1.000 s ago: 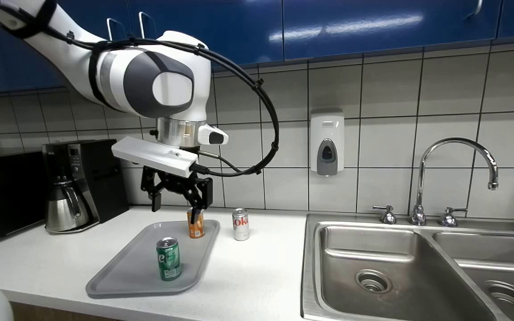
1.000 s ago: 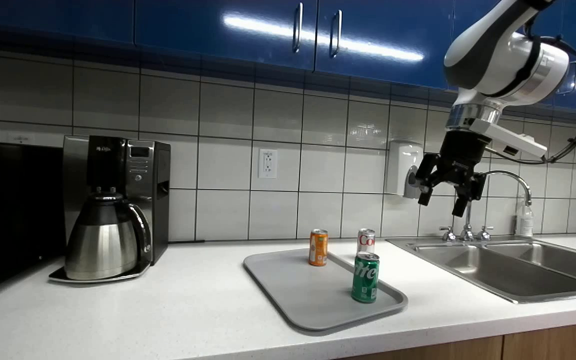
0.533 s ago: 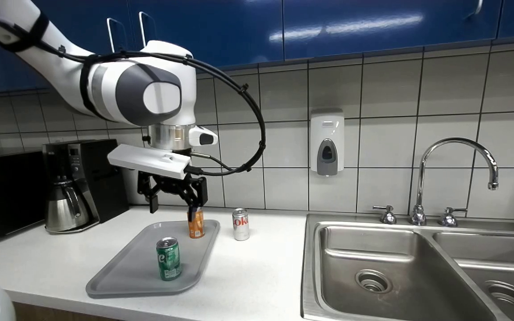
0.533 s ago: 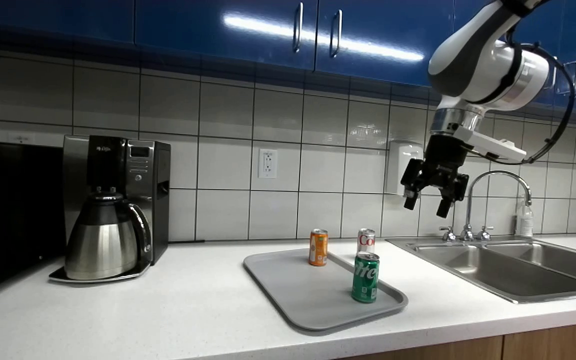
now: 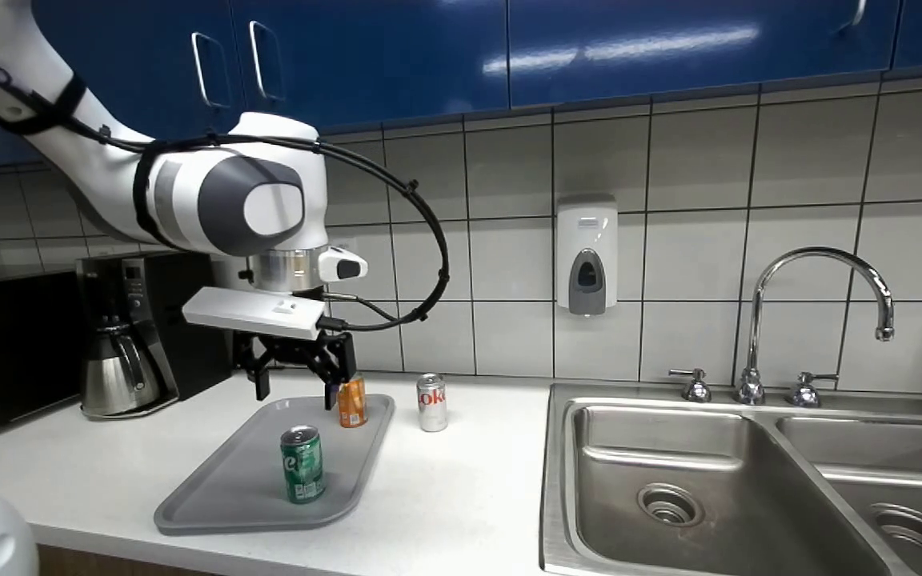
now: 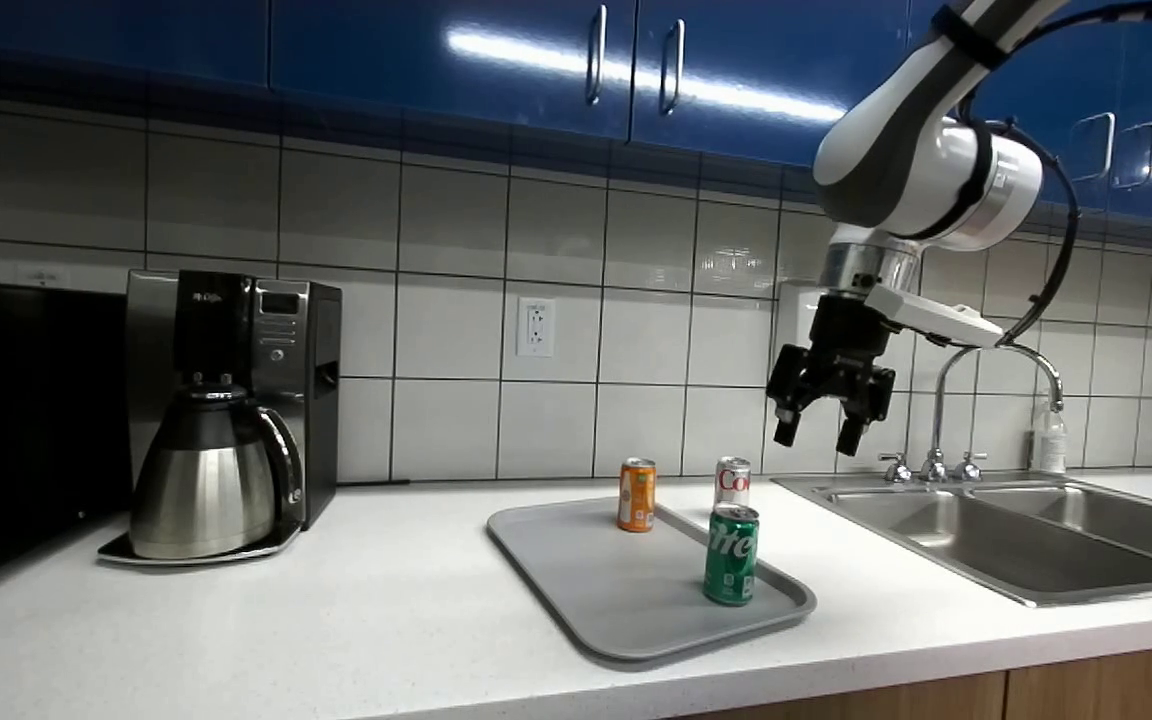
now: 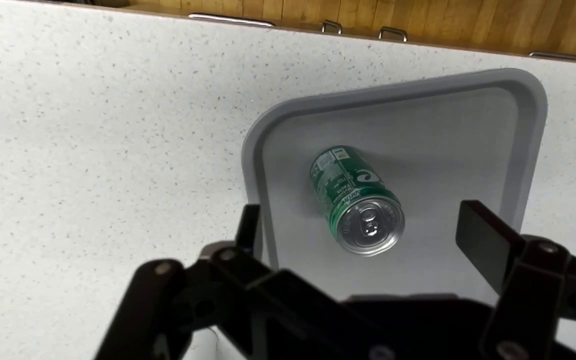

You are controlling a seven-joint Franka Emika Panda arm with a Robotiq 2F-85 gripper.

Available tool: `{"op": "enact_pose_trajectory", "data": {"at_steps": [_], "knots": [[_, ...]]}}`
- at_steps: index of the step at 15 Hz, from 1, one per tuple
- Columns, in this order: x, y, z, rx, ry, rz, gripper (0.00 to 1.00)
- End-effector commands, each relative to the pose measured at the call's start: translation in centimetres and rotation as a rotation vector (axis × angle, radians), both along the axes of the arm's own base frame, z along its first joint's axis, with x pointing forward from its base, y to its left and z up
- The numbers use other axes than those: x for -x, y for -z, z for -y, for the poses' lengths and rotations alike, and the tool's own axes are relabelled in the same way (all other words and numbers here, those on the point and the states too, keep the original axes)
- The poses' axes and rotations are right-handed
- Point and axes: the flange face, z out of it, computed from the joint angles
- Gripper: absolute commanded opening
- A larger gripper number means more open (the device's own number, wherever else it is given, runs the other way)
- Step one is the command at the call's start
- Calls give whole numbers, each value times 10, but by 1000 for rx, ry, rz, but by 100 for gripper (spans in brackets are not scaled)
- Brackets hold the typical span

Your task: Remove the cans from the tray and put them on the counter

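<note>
My gripper [image 6: 818,437] sits lower and closer to the tray [image 6: 596,580] than it did a moment ago, jaws spread wide, nothing in them. The green can [image 5: 302,464] is upright near the tray's front end, the orange can [image 6: 637,496] upright near its back end. Neither has budged, so I'm at 0 of 2 moved to the counter [image 6: 336,620]. In the wrist view the green can shows between the jaws, not touching, so I reckon that's my 1st grab: line up, then lower onto it.
</note>
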Motion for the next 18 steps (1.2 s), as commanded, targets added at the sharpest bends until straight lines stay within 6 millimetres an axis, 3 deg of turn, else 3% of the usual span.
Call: {"op": "enact_pose_trajectory", "data": {"at_steps": [1, 7, 18], "knots": [[-10, 9, -17, 16, -7, 5, 100], [-9, 23, -61, 60, -28, 4, 100], [-38, 54, -65, 123, 27, -15, 100]]}}
